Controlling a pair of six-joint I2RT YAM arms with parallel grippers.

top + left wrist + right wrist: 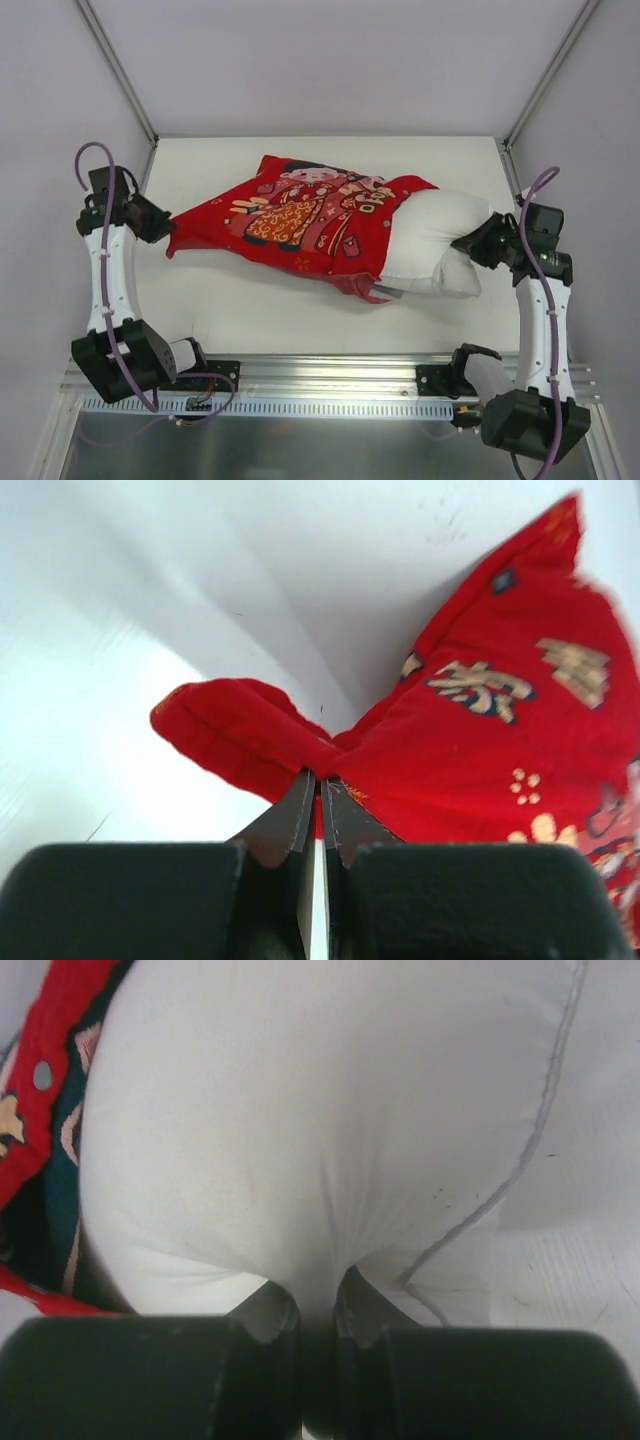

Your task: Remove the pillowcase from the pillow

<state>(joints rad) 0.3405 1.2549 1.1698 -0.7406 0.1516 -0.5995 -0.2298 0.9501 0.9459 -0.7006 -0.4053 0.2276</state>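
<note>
Red printed fabric fills the left and middle of the overhead view. The pillowcase (300, 215) is laid across the white table (300, 310), and the pillow (440, 235) is seen sticking out of its right-hand opening, roughly half bared. The pillowcase's left corner is pinched by the left gripper (165, 225), which is clamped on the cloth. The pillow's bare right end is gripped by the right gripper (478, 243). The two arms are set well apart, one at each end of the bundle.

From the left wrist, the two dark fingers of the left gripper (320, 780) are seen closed together on a bunched corner of the pillowcase (500, 740). A fold of red cloth is puffed out to the left of the tips, and gold characters and small flowers are shown to the right.

From the right wrist, the right gripper (318, 1285) is seen clenched on a gathered pinch of the pillow (320, 1110). Creases are spread out from the tips, and a stitched seam is curved at the right. The red edge of the pillowcase (40, 1130), fitted with a metal snap (42, 1075), is visible at the far left, wrapped around the pillow.
</note>
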